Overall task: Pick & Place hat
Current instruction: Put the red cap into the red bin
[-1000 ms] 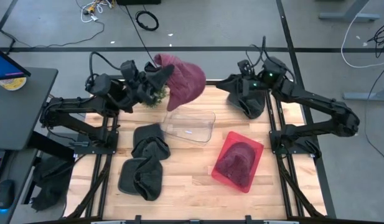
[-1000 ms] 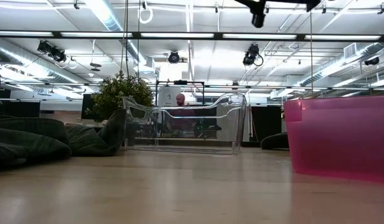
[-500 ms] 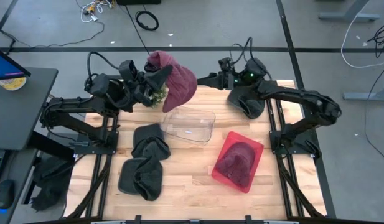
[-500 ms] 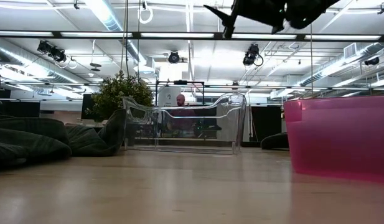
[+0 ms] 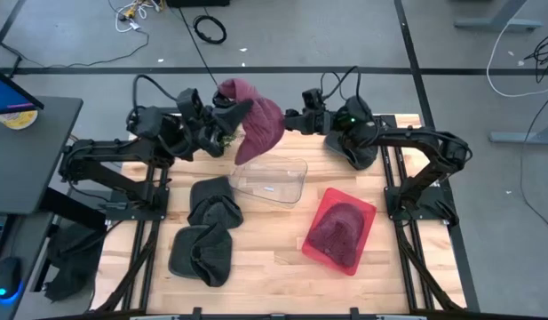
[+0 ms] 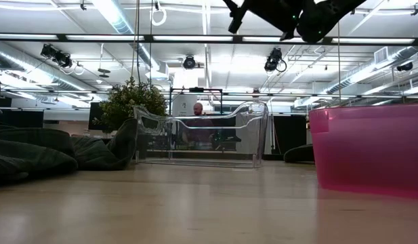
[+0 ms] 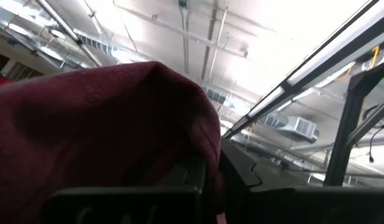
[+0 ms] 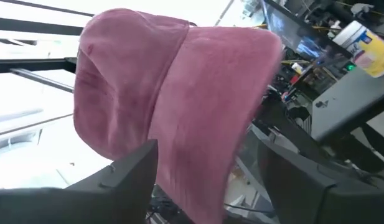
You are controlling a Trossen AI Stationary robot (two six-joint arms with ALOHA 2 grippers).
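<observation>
Left claw (image 5: pixel 227 116) is clamped on the maroon hat (image 5: pixel 258 126), holding it up in the air over the far edge of the surface (image 5: pixel 274 258), just above the clear bin (image 5: pixel 272 180). Right claw (image 5: pixel 296 117) sits lower than the left, fingers spread wide on either side of the hat's hanging edge, not closed on it. A second maroon hat (image 5: pixel 337 229) lies in the pink bin (image 5: pixel 320 206), and dark hats (image 5: pixel 207 236) are piled on the left.
</observation>
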